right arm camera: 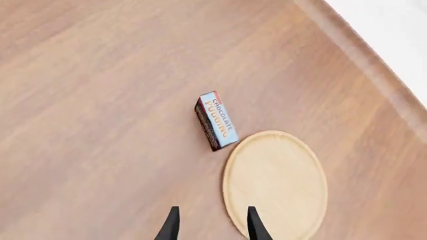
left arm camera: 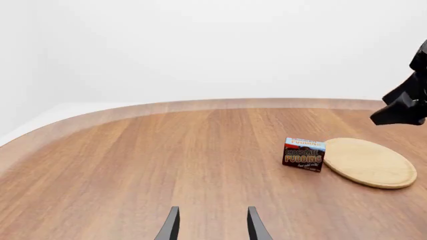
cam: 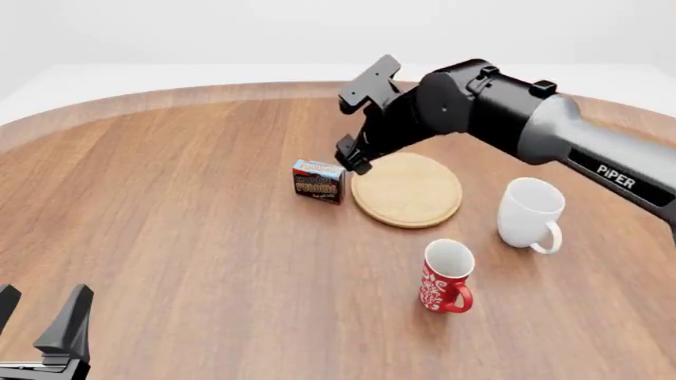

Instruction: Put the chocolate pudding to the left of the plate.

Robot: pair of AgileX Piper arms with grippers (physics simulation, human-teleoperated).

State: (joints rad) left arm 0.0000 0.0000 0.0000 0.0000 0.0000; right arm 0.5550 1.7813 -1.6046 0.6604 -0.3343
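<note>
The chocolate pudding point(cam: 319, 180) is a small dark-brown carton with a light-blue top, standing upright on the table just left of the plate point(cam: 410, 190) and almost touching its rim. My right gripper point(cam: 352, 157) hovers above the plate's left edge, close behind the carton, open and empty. The right wrist view looks down on the pudding point(right arm camera: 216, 120) and plate point(right arm camera: 275, 185) past the spread right gripper point(right arm camera: 211, 220). My left gripper point(cam: 40, 313) is open and empty, low at the near left. Its view shows the pudding point(left arm camera: 303, 154), the plate point(left arm camera: 369, 162) and the left gripper point(left arm camera: 212, 220).
A white mug point(cam: 528, 214) stands right of the plate. A red patterned mug point(cam: 446, 277) stands nearer, in front of the plate. The right arm point(cam: 528, 119) reaches in over the table's far right. The wooden table point(cam: 158, 214) has a rounded far edge.
</note>
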